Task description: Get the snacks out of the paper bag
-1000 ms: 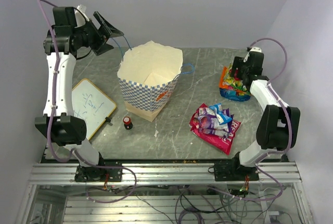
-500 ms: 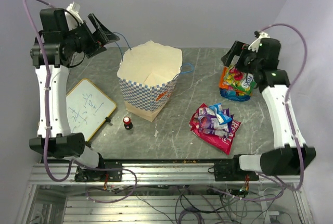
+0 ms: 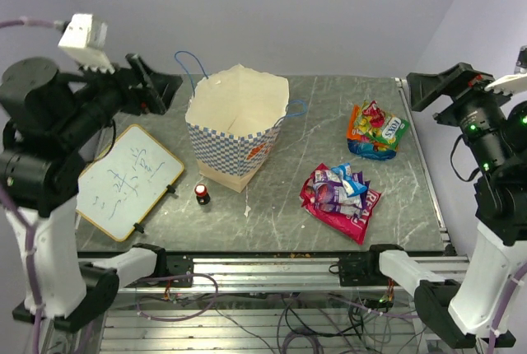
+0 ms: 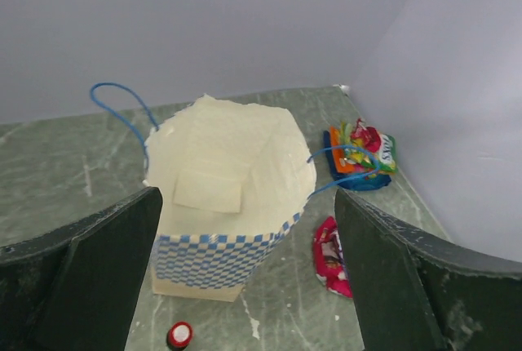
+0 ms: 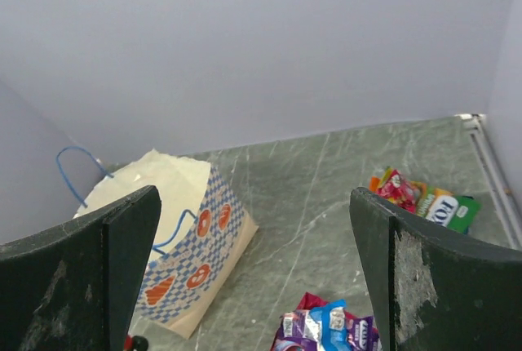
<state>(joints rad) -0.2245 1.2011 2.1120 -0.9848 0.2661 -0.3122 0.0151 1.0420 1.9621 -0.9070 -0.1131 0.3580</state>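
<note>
The paper bag stands upright and open at the table's middle left. The left wrist view looks into it and shows only cream paper inside. Snacks lie in two piles on the table: pink, purple and blue packets at front right, and orange, green and blue packets at back right. Both piles also show in the right wrist view. My left gripper is open and empty, high up left of the bag. My right gripper is open and empty, high over the table's right edge.
A wood-framed whiteboard lies at front left. A small red-capped bottle stands just in front of the bag. The bag's blue cord handles stick up at its back left and right.
Both arms have risen and swung outward. The left gripper has moved away from the bag's blue handle. The right gripper has lifted off the orange-green packets, which stay on the table.
</note>
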